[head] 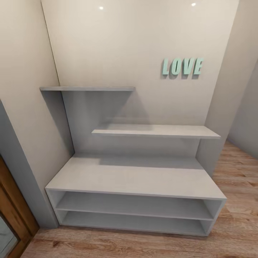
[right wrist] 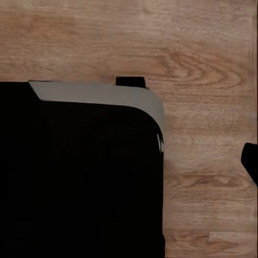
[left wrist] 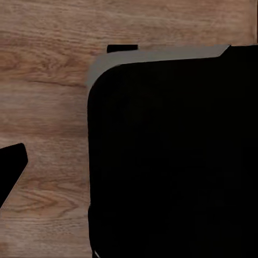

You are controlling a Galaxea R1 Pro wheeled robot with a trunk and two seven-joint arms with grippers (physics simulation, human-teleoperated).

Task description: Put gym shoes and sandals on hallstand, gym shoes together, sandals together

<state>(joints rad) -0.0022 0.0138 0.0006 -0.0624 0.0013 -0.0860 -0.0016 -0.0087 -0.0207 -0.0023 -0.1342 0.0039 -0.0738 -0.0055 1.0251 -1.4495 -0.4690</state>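
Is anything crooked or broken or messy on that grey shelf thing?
No, nothing stands out. The grey shoe rack stands straight against the wall, its bench and shelves level and whole. The LOVE letters sit in a tidy row. The wood floor beside it shows no spill or mark.

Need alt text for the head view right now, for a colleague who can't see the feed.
A light grey hallstand stands against a beige wall: a wide low bench over two open shelf levels, two staggered floating shelves above, nothing on any of them. Mint "LOVE" letters hang on the wall, and wood-plank floor runs in front.
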